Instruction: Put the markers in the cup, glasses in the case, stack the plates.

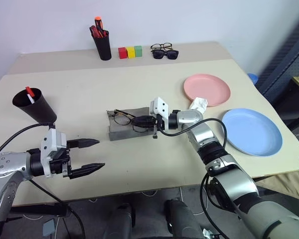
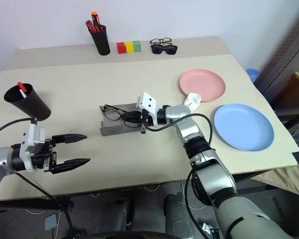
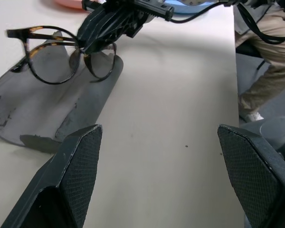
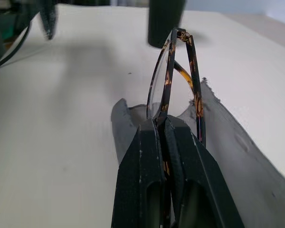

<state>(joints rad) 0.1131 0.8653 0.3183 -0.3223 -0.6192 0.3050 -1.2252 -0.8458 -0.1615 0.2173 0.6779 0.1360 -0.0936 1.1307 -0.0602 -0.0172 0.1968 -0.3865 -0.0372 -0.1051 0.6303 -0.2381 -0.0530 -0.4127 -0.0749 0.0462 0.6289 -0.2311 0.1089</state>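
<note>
Pinching thin tortoiseshell-rimmed glasses [image 1: 123,118] over open grey case [image 1: 120,130], right end effector [image 1: 139,121], left end effector [image 1: 92,155] spread empty.

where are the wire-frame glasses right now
In the left eye view the glasses sit mid-table over the open grey case, pinched by the right pincer, left of the pink plate.

A matt, fabric-textured finish is noted on the grey clamshell case [image 1: 123,128]; glossy mottled plastic on the thin tortoiseshell-framed glasses [image 3: 61,59]; the beige surface [image 1: 139,89] is smooth and matt.
</note>
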